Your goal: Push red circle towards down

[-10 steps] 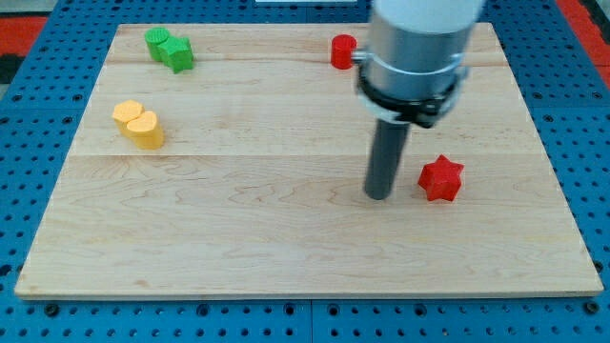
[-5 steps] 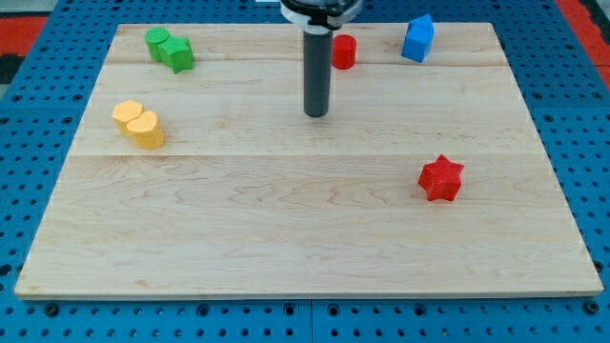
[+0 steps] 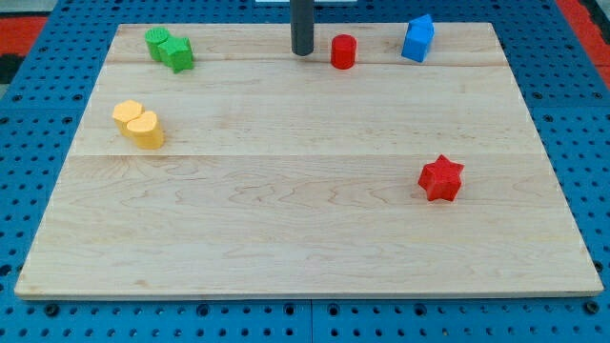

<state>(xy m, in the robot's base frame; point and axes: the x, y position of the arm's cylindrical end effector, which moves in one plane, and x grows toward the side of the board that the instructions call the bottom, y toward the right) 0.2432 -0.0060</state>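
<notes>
**Red circle at top edge, tip just left of it**

Red circle [image 3: 343, 50] sits near the view's top edge of the tabletop [image 3: 305, 229], a bit right of centre, upright. My tip [image 3: 302, 52] is just beside it on the view's left, at about the same height in the view; a thin strip of wood shows between them, so apart, not touching. The tool is a plain dark rod with nothing to open or close and it holds nothing; it comes in from the view's top and only its lower part shows.

Blue block [image 3: 416, 38], shape hard to make out, lies near the top right, to the right of the red circle and apart from it. Red star [image 3: 440, 178] is well down on the right side, far from the tip. Two green blocks, a round one and a star, are together at top left. Two yellow blocks, a hexagon and a heart, sit below them on the left side. Blue pegboard [image 3: 29, 143] surrounds the tabletop.
</notes>
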